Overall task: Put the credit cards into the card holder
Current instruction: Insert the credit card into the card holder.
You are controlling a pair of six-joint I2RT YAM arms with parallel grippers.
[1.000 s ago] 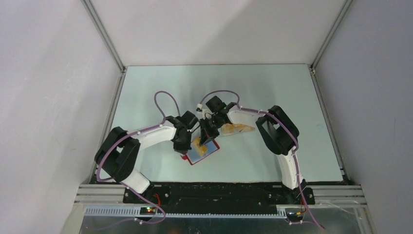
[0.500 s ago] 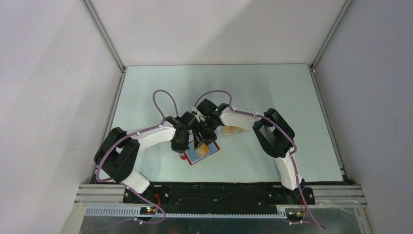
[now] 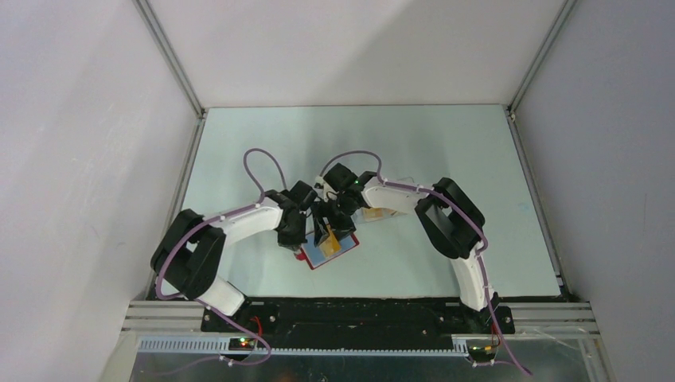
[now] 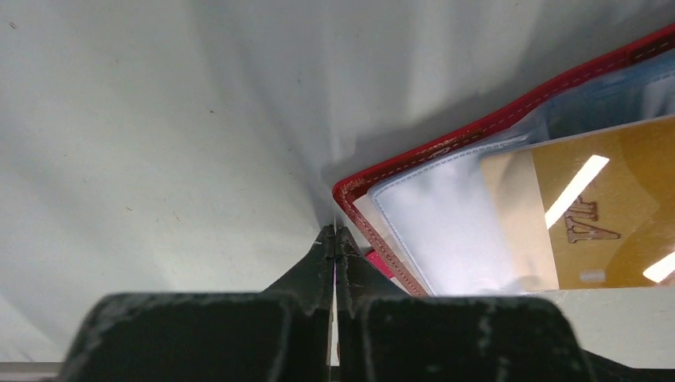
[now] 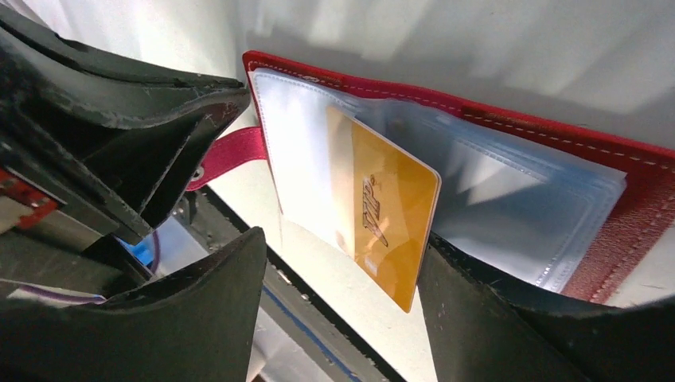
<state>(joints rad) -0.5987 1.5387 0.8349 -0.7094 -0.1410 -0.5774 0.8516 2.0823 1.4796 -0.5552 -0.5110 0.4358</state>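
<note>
We are pressing our left gripper (image 4: 334, 235) shut on nothing, fingertips down at the table (image 4: 159, 119) just beside a corner of the open red card holder (image 4: 446, 143). An orange credit card (image 5: 382, 231) is sitting partly tucked into its clear sleeve, and our right gripper (image 5: 342, 247) is hanging spread around it.

One legible marking found. The credit card (image 5: 394, 239), gold-orange, at the centre of the right wrist view, carries dark stylised letters reading "VIP", set sideways along its length. The same letters show on this card (image 4: 629, 183) at the right edge of the left wrist view, where they appear inverted. A small pale patch beside them is too small to read. In the top view the card's marking cannot be made out.
</note>
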